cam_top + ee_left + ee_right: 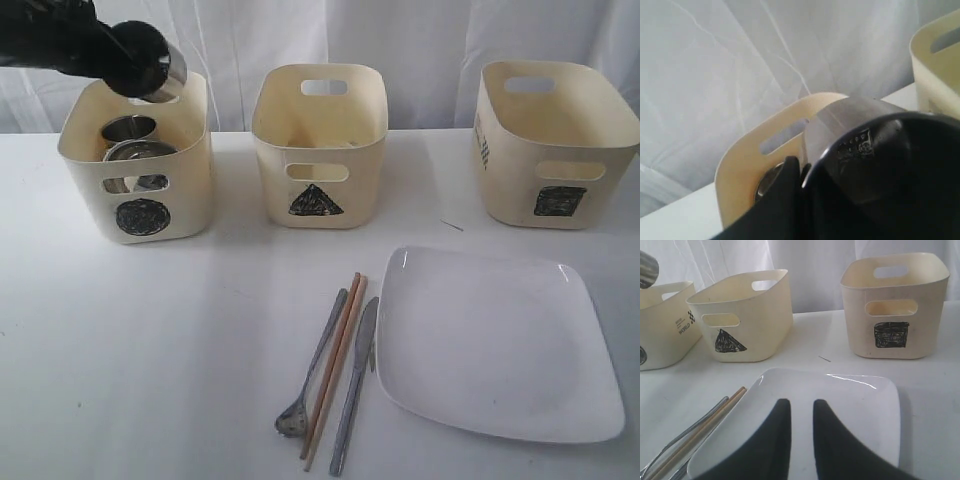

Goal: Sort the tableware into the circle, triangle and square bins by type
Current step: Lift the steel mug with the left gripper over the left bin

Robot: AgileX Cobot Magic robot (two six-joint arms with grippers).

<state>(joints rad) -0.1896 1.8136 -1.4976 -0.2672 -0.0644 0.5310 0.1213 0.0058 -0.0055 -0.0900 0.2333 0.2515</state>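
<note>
Left gripper [150, 62], mug [174, 68] above circle bin [88, 205]

A white table [150, 350] carries three cream tubs in a row at the back: the circle bin [190, 190], the triangle bin [350, 190] and the square bin [520, 190]. Nearer the front lies a large white square plate [490, 345]. Just beside it, the knife [356, 385], the wooden chopsticks [337, 360] and the spoon [315, 365] lie side by side.
</note>
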